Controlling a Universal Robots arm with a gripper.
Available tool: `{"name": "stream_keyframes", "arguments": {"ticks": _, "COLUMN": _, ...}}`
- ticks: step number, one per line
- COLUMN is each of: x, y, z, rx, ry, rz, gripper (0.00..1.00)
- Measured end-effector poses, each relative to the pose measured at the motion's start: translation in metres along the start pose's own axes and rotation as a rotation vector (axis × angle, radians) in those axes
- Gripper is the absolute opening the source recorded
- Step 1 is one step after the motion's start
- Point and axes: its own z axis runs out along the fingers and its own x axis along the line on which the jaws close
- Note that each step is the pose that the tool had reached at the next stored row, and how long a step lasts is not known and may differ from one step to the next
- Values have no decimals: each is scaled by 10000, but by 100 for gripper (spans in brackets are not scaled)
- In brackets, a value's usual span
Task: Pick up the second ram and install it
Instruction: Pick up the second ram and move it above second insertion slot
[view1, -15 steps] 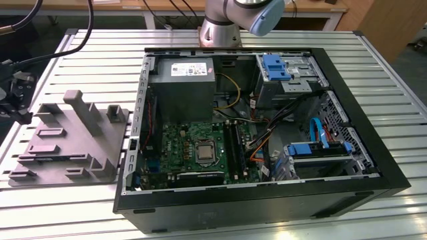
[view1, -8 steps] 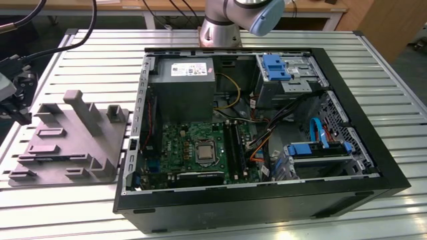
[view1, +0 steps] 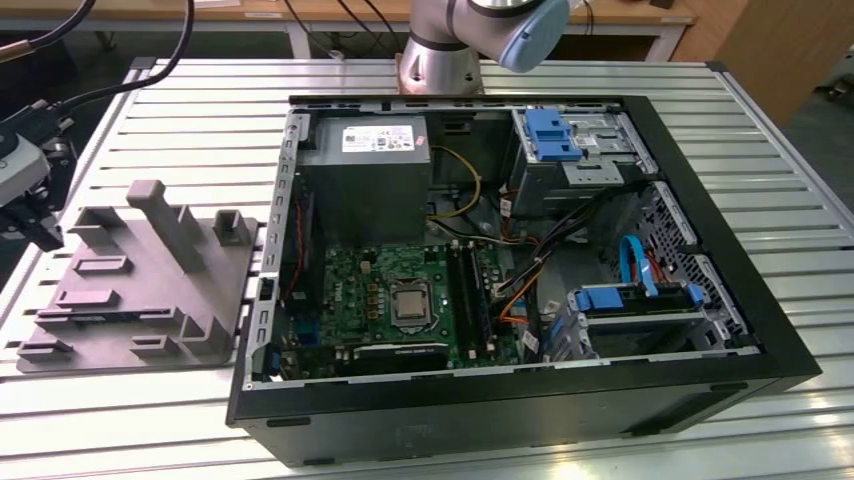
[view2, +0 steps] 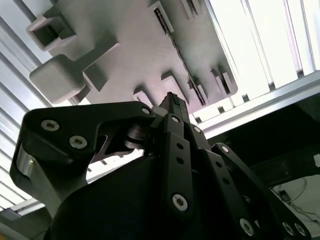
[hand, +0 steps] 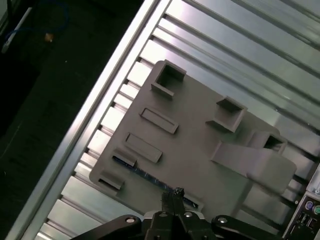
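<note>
Off to the exterior view's left of the open black desktop computer case (view1: 781, 345), a flat grey moulded holder plate (hand: 200, 145) with raised blocks and pockets lies on the slatted aluminium worktop (view1: 160, 100). The second ram (hand: 145, 173), a long, narrow dark stick with a blue-green tinge, stands on its long side in raised slotted holders along one edge of that plate (part of its far end is hidden behind the fingertips in the first wrist view). The black metal gripper (hand: 172, 194) hangs above the plate, over the same edge where the stick stands, and is not touching it. Its two slim fingers are pressed together at the tips with nothing between them, which shows in both wrist views. Whether the tips are directly over the stick or a little to one side of it I cannot tell. Inside the case, the green motherboard (view1: 354, 290) lies flat on the bottom, with long black memory slots (view1: 467, 290) running beside the square processor socket (view1: 407, 303); the case and the holder plate are near each other but apart.
</note>
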Motion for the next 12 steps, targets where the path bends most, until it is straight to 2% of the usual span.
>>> {"name": "stream_keyframes", "arguments": {"ticks": 12, "x": 1, "y": -1, "z": 21, "rx": -54, "ry": 92, "rz": -2182, "gripper": 10}}
